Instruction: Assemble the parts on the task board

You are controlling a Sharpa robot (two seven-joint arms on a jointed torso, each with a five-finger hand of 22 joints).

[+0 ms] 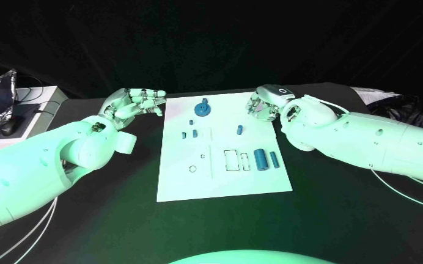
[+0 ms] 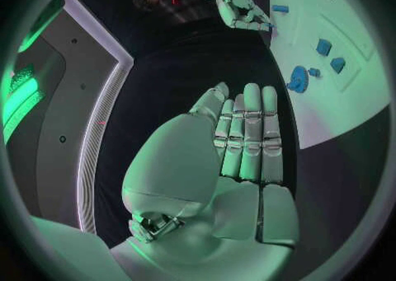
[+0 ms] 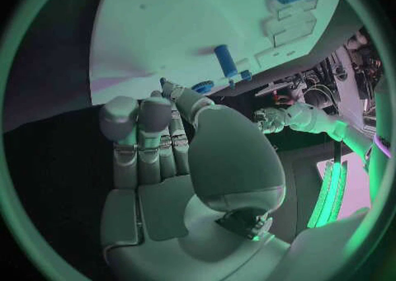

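The white task board lies in the middle of the black table. On it sit a blue gear-like piece at the far end, three small pegs left of centre, one peg, a thick cylinder and a thinner one. My left hand hovers off the board's far left corner, its fingers straight and side by side, holding nothing. My right hand is at the far right corner with its fingers partly bent and a small blue piece at their tips.
The board has empty rectangular slots and small round holes. A pale side table with cables stands past the black table's left edge. More cables and gear lie at the far right.
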